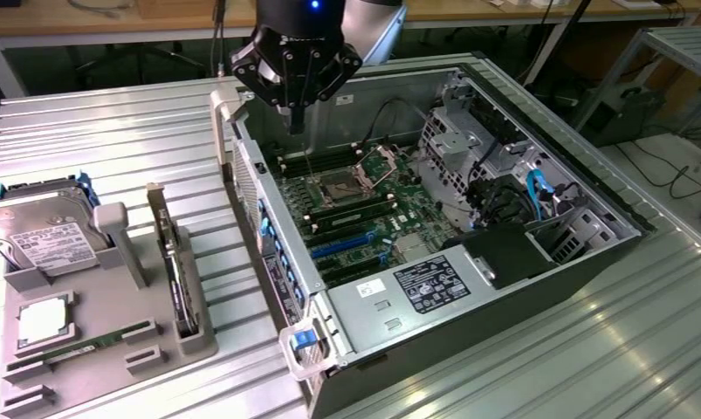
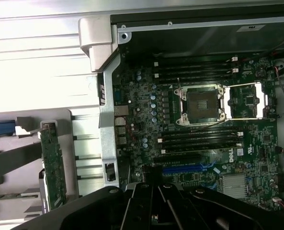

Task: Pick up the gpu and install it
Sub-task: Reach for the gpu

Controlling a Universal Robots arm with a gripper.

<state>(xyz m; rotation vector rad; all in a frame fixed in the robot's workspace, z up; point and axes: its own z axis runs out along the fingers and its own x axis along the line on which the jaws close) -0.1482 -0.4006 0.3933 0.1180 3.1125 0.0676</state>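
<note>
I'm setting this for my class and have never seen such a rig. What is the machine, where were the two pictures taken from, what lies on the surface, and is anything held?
The machine is one robot arm ending in a black claw, shut and holding nothing, hovering over an open computer case. One picture comes from a camera off the arm; the other from a camera on its wrist, looking down at the motherboard. On the metal table, at the exterior view's left, a grey holder carries a hard drive, a memory stick and the gpu, a green card standing on edge, untouched.
</note>
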